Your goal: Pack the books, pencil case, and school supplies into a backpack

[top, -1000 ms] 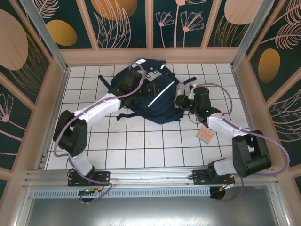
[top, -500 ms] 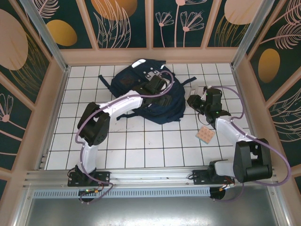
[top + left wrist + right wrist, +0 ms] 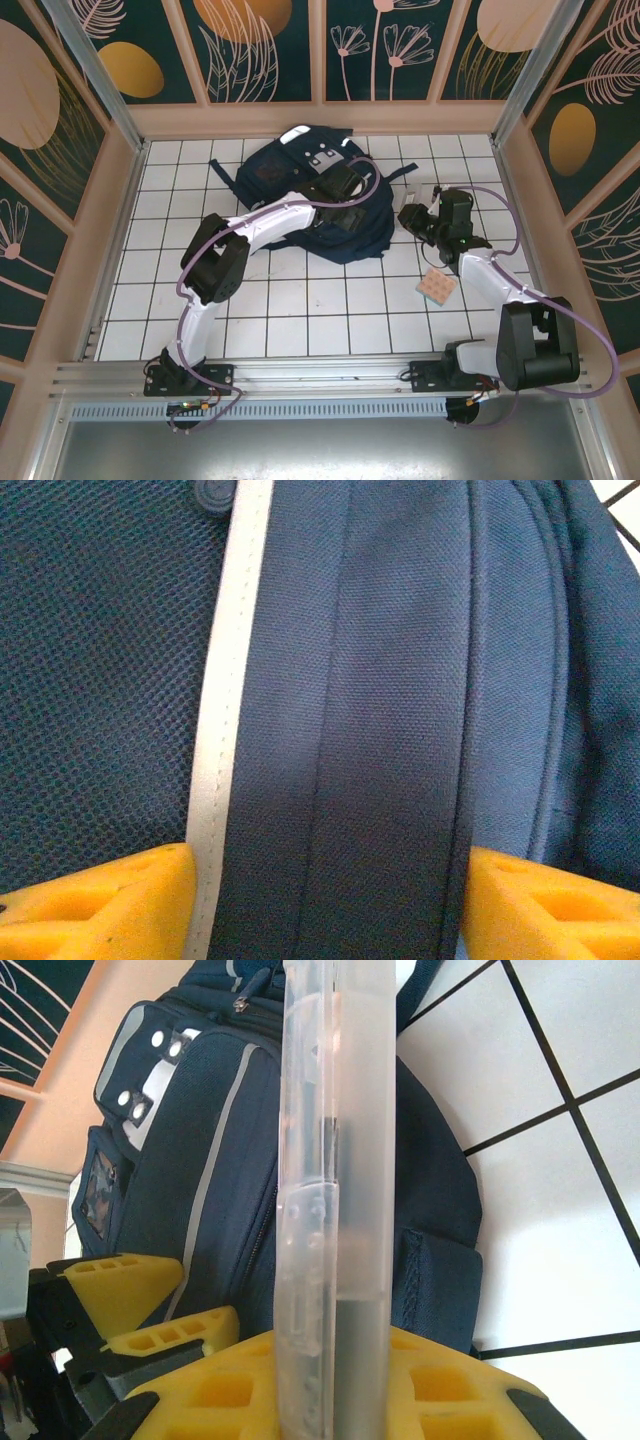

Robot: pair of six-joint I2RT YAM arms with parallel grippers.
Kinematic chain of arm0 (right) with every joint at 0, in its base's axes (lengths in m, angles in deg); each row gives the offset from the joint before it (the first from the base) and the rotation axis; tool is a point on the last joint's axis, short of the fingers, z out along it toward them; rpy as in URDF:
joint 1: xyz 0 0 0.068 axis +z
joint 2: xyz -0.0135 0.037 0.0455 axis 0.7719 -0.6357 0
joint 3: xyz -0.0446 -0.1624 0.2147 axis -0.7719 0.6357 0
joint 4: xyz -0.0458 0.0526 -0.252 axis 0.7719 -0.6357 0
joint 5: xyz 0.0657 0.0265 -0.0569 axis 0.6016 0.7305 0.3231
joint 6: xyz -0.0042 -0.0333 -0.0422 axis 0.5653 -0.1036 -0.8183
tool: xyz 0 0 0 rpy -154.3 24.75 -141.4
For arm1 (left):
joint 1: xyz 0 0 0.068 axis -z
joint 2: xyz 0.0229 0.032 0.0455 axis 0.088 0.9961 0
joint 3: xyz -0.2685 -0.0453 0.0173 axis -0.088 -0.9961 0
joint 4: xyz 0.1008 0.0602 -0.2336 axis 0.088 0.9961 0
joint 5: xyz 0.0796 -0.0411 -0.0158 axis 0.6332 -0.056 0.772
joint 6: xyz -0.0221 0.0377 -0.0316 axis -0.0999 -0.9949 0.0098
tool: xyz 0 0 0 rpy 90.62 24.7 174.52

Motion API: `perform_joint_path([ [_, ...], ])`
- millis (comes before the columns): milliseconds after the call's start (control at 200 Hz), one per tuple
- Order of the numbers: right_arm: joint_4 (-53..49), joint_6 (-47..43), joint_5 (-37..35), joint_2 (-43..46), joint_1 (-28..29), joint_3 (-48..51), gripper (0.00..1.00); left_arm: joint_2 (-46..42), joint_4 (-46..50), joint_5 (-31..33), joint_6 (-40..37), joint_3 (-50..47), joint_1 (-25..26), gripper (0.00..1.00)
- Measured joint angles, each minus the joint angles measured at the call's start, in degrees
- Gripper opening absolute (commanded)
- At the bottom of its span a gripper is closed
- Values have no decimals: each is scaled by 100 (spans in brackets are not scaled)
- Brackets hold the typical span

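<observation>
The left pincer (image 3: 347, 190) hangs over the navy-blue fabric backpack (image 3: 275, 175), which lies on the white tiled worktop (image 3: 300, 300) at the far side. In the left wrist view the left pincer (image 3: 320, 890) is spread, its two yellow fingers (image 3: 110, 900) set on either side of a padded ridge of the backpack (image 3: 400, 680). A white reflective stripe (image 3: 215, 730) runs just inside the left-hand finger. Whether the fingers already press the cloth cannot be told.

The right pincer (image 3: 412, 215) sits just beside the backpack's right edge, above the tiles. In the right wrist view the right pincer (image 3: 330, 1370) is pressed together on a narrow clear oblong box (image 3: 330, 1160), which stands up from between the yellow fingers and reaches past the top of that view. Beyond the box lies the backpack (image 3: 220, 1160), its grey front patches (image 3: 150, 1070) up and to the left of the pincer.

A pinkish-tan square pad (image 3: 436, 287) with a dot grid lies flat on the tiles behind the right pincer, toward the arm's base and just beside the forearm, apart from the backpack.
</observation>
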Motion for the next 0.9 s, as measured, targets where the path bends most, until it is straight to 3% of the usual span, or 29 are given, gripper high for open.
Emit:
perform_joint_path([
  [175, 0, 9, 74, 0, 0, 0, 11, 11, -2, 39, 114, 7, 33, 22],
  [545, 501, 321, 597, -280, 186, 68, 10, -273, 149, -247, 334, 66, -90, 0],
  [901, 1788, 1154, 1058, -1661, 890, -297, 10, -754, 170, -1084, 785, 72, -531, 0],
])
